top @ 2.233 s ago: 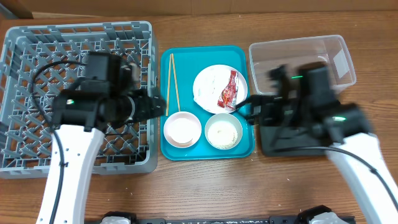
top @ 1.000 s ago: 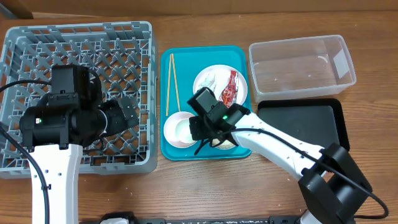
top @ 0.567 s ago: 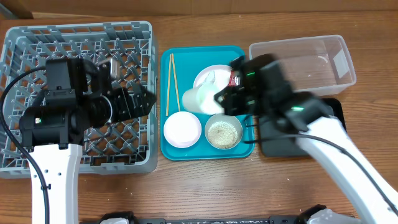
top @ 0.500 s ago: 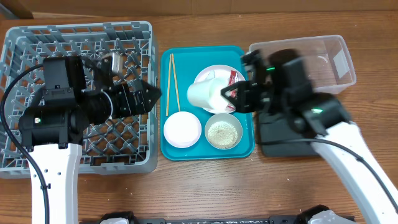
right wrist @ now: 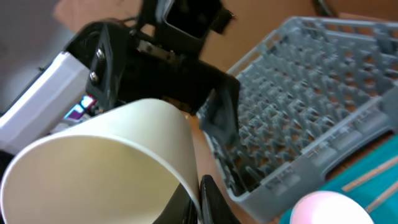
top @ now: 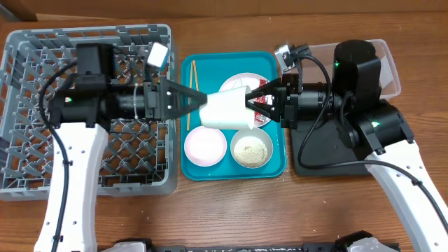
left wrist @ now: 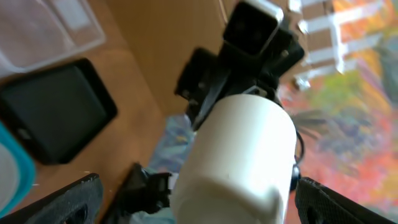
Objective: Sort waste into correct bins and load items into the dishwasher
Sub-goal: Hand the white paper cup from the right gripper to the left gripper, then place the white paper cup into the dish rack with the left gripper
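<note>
Cup, white, is held on its side in the air above the teal tray. The mouth is turned toward 3 o'clock and the base toward 9 o'clock. The step is judged to be a mid-air handover, so that the cup can be carried to the dish rack, which lies at 9 o'clock of the tray.

How it is best done:
- The left gripper is to be advanced toward 3 o'clock until its fingers lie well along the cup body, not just at the base.
- The cup should be centred between the fingers before they are closed.
- The body looks tapered, so a grip near the narrow end is judged likely to slip off. A grip nearer the middle is preferred.
- The right gripper should be released only once the left grip is firm.
- A dropped cup would land on the plate or the bowl of rice below.

Hands:
- Right gripper: closed down tight, with the cup's rim wall pinched between its fingers. The cup is carried by it alone.
- Left gripper: spread to its widest, with nothing held. In the left wrist view its fingers are seen either side of the cup's base, apart from its wall.
</note>
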`<state>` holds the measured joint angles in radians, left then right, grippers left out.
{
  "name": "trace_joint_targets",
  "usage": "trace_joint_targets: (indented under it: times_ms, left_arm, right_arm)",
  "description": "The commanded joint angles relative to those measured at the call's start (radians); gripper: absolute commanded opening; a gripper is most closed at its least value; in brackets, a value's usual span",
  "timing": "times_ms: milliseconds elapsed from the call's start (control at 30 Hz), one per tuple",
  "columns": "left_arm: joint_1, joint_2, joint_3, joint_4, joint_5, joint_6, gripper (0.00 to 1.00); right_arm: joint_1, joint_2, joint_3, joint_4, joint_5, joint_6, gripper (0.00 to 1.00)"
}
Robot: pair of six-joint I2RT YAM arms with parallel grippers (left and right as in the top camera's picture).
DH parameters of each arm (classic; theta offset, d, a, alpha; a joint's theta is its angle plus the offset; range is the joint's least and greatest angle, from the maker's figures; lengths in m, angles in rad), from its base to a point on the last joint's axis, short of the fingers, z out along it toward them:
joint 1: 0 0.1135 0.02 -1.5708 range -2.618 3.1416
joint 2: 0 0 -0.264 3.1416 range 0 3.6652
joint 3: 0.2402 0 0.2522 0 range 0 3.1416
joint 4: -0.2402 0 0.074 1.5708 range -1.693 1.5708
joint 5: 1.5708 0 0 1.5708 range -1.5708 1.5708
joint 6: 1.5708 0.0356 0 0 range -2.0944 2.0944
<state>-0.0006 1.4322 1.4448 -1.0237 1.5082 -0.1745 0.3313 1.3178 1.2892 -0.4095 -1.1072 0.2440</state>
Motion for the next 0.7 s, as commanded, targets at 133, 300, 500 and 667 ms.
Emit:
trace_joint_targets:
  times_ms: [133,300,500,667]
  left_arm:
    - [-0.066,-0.004,0.017,0.004,0.073,0.030,0.93]
    - [-0.071,-0.004,0.017,0.001,0.074,0.029,0.85]
    - [-0.072,-0.004,0.017,-0.001,0.074,0.010,0.78]
    - [-0.072,-0.006,0.017,-0.001,0.074,0.009,0.79]
  right_arm:
    - [0.051,0.020,0.017,0.039,-0.007,0.045,0.04]
    - [0.051,0.020,0.017,0.042,0.061,0.045,0.04]
    - [0.051,0.020,0.017,0.060,0.098,0.045,0.04]
    - [0.051,0.020,0.017,0.069,0.132,0.045,0.04]
